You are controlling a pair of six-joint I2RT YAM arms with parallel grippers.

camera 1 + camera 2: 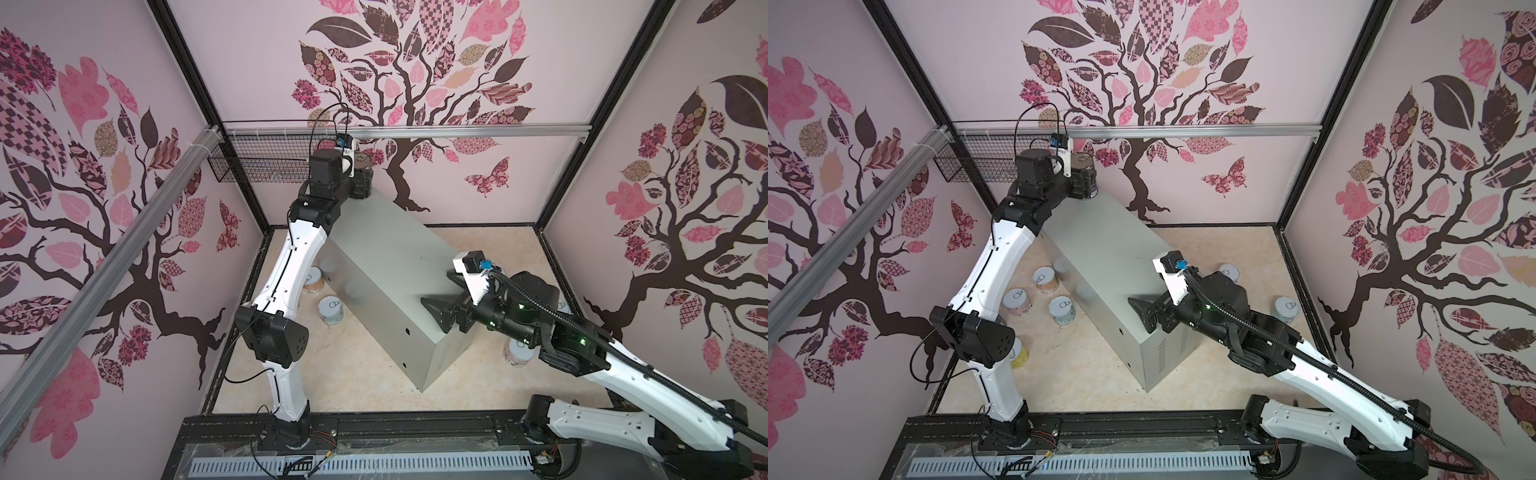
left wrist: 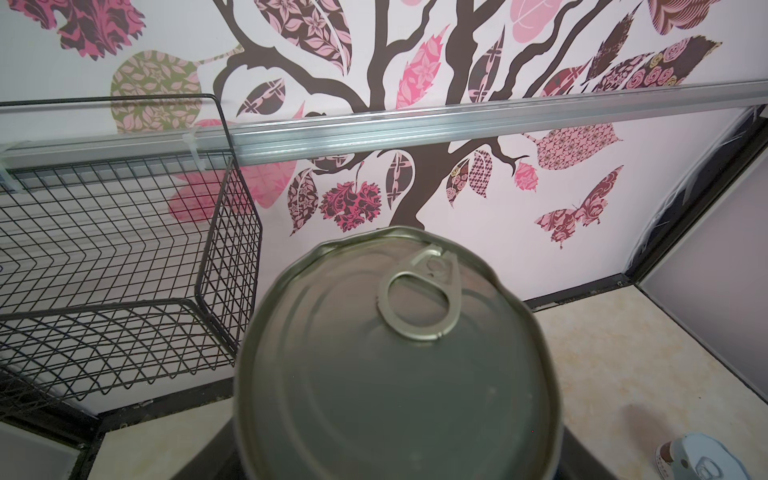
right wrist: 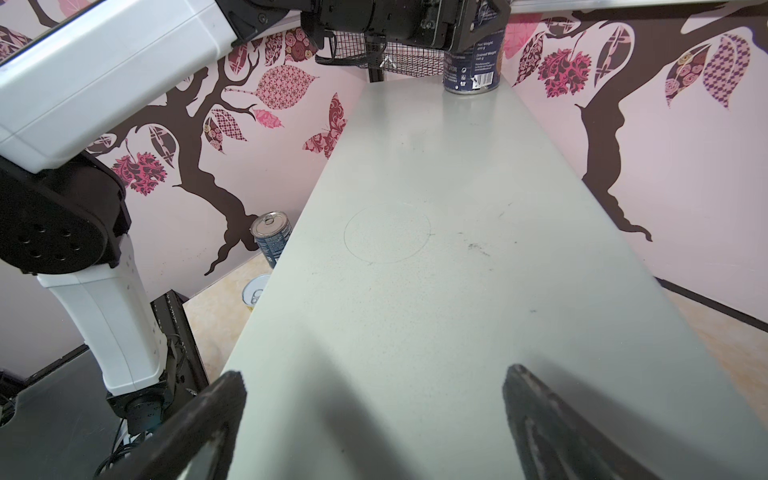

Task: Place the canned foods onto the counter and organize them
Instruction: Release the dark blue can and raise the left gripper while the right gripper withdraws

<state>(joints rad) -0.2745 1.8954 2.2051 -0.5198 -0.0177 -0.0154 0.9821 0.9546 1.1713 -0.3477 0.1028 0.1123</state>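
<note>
The counter is a long pale grey-green box set slantwise on the floor. At its far end a tall dark-blue can stands upright, and my left gripper is shut on its sides. The can's silver pull-tab lid fills the left wrist view. My right gripper hovers open and empty over the counter's near part. Short pastel cans stand on the floor to the counter's left.
A black wire basket hangs on the back rail, left of the held can. Another dark-blue can stands on the floor beside the counter. More short cans stand on the right, and one behind my left elbow.
</note>
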